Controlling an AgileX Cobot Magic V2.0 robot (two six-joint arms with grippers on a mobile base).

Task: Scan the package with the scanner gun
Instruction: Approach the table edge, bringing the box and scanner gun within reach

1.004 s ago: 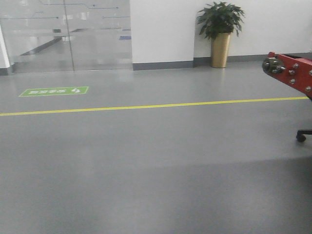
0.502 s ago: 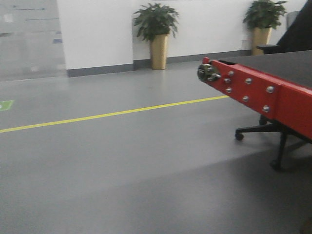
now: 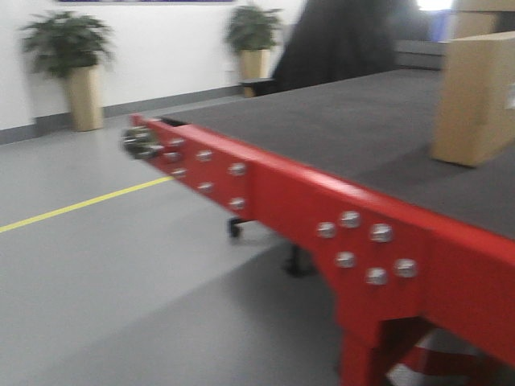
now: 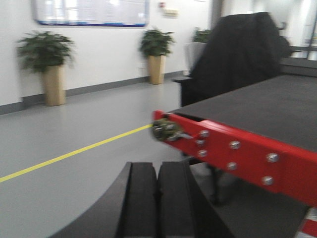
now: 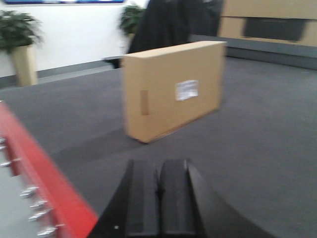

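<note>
Now the front view has swung hard to the right: a second ago I had only grey floor, a green floor marking and glass doors ahead, with the conveyor's red tip at the frame's edge. Half a second ago that tip had come a third of the way in. At this moment the red side rail [image 3: 322,209] with its bolt heads cuts across the whole foreground, the dark belt [image 3: 346,121] spreads behind it, and the package [image 3: 479,100] has come into sight at the right edge, standing on the belt and partly cropped. The yellow floor line [image 3: 80,205] and two potted plants [image 3: 71,64] have slid over to the left.

From the right wrist, the package [image 5: 171,87] stands upright on its long edge on the belt, its white sticker [image 5: 186,89] facing my camera. Tan cartons [image 5: 270,22] with a dark panel sit well behind it. The right gripper [image 5: 159,166] is held level over the belt, aimed at the package and apart from it, pads pressed together on nothing.

The left gripper [image 4: 157,168] is also level, out over the floor just short of the rail's roller end, its pads likewise closed and empty. A black garment [image 4: 237,49] is draped beyond the belt. All three views are blurred
</note>
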